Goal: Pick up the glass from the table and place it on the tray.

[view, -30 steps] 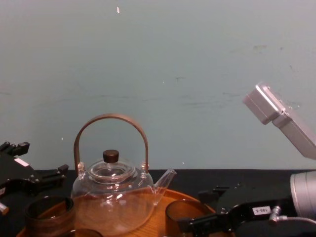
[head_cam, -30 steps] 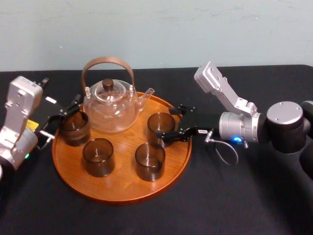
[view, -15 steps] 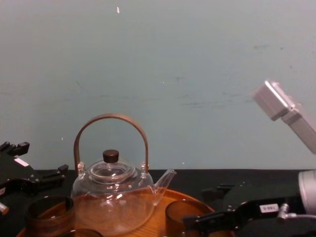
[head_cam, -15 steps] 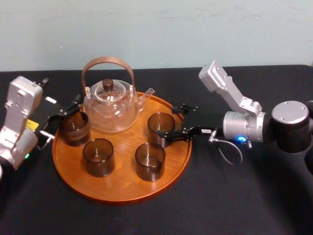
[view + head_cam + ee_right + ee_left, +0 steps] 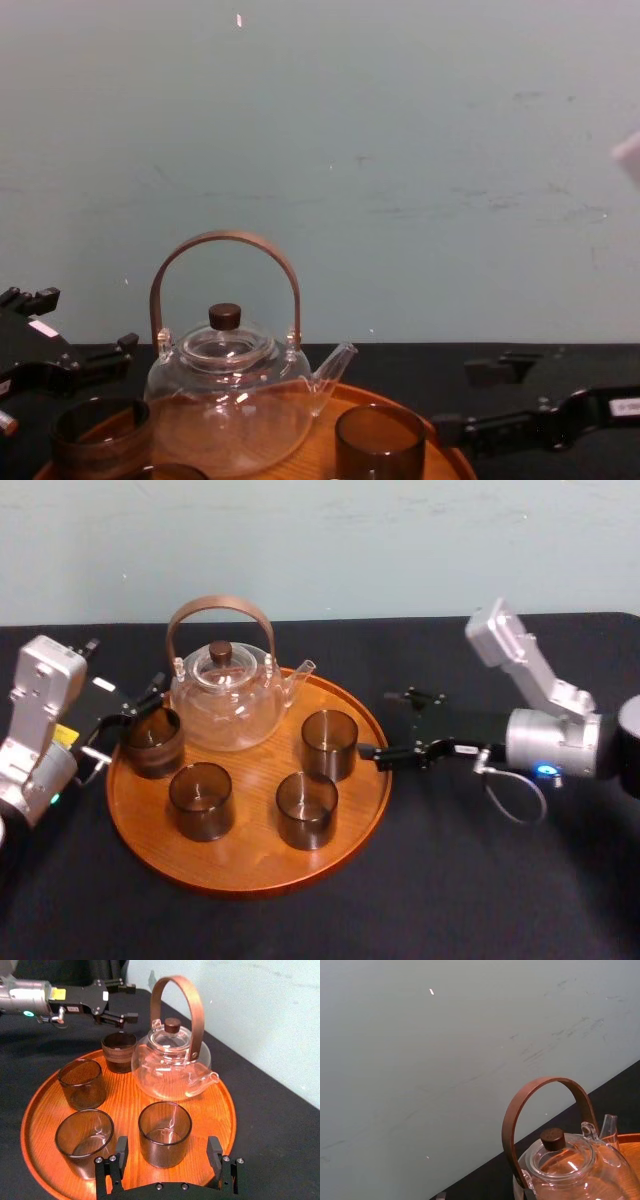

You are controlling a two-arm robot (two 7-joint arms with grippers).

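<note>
Glass (image 5: 329,742) stands free on the tray (image 5: 250,875) just ahead of the right gripper (image 5: 383,723), whose fingers (image 5: 372,752) are spread, so a straight pull back with them wide should clear glass and rim; the left gripper (image 5: 132,718) idles, spread, at another glass (image 5: 152,742).

A black-covered table (image 5: 450,880) spreads under and around the right gripper (image 5: 384,726), and beyond it rises a plain, faintly scuffed pale blue-green wall (image 5: 400,540).
</note>
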